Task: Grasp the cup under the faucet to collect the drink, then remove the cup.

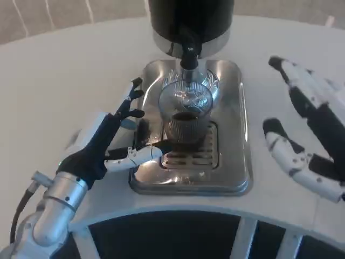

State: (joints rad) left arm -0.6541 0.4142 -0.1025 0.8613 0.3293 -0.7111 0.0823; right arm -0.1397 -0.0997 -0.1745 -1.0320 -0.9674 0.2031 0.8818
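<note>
Cup (186, 116): clear, ribbed, dark drink in the lower part, standing on the steel drip tray (237, 135) under the black dispenser (191, 21) and its faucet (190, 56). Left hand (121, 141) beside the cup, fingers spread, holding nothing; one fingertip near the base. Right hand (307, 129) open, held apart above the white surface (64, 70). Risk: a one-sided push tips the cup and spills; lifting straight up may strike the faucet.

Clear ribbed glass cup (185, 110) on a polished metal tray (237, 108) (mirror-glossy), under a glossy black dispenser (191, 19)
</note>
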